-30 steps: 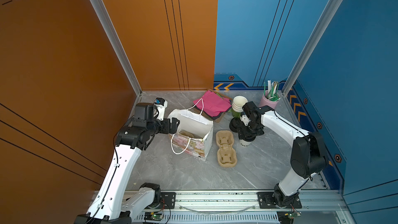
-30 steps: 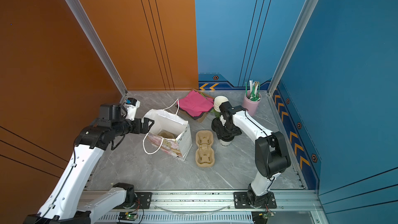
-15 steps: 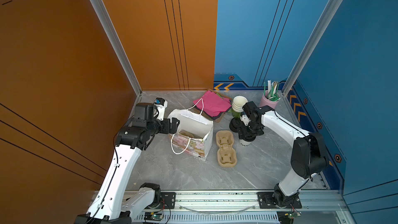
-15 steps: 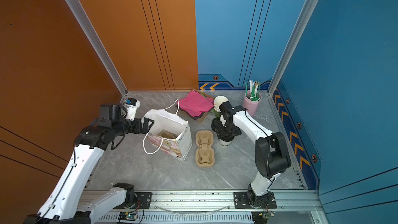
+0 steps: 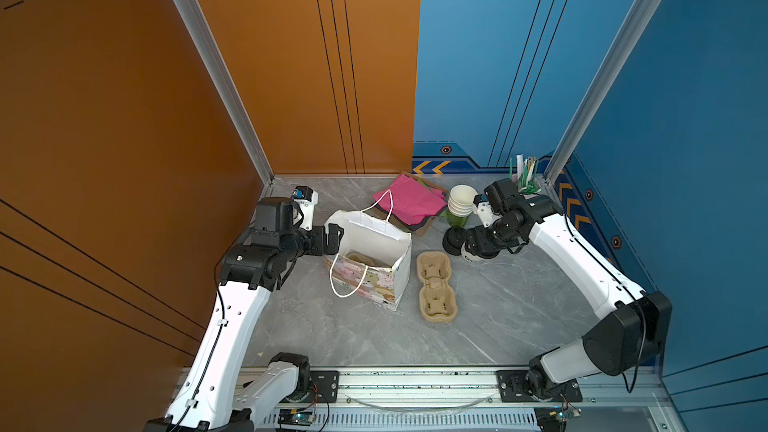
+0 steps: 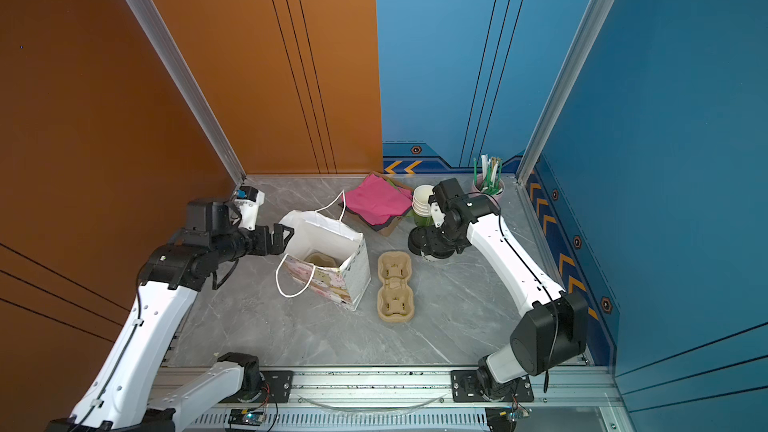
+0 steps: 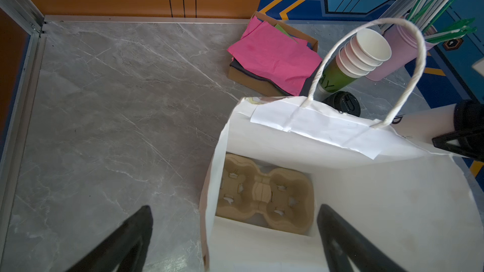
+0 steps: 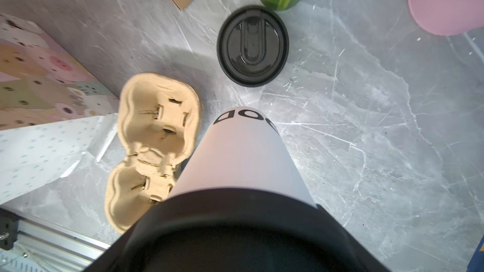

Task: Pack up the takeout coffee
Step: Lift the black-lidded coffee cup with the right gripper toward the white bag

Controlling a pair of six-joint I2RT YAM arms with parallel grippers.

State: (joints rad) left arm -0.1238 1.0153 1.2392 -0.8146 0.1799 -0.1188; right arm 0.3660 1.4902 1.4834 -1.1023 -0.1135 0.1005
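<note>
Hardly anything has shifted but the right arm, which has risen; the left holds its earlier place. Nearest, a spare tray [image 5: 436, 288] lies at the bag's [image 5: 386, 238] 4 o'clock. At its 9 o'clock the left gripper [image 5: 333, 238] gapes astride the bag wall, likely steadying the mouth. At 3 o'clock the cup [image 8: 243, 153] hangs outside the bag, the right gripper [image 5: 476, 248] around its lid, lifting it. Beyond, spare lids [image 8: 252, 45] sit at the cup's 11 o'clock

Colours on grey veined table [image 5: 498, 317]
Black-lettered, black-lidded white cup [image 8: 243, 153]; white bag [image 5: 374, 238], pastel animal print; tan carrier [image 5: 436, 288]; pink paper [image 5: 409, 201] at twelve o'clock.
</note>
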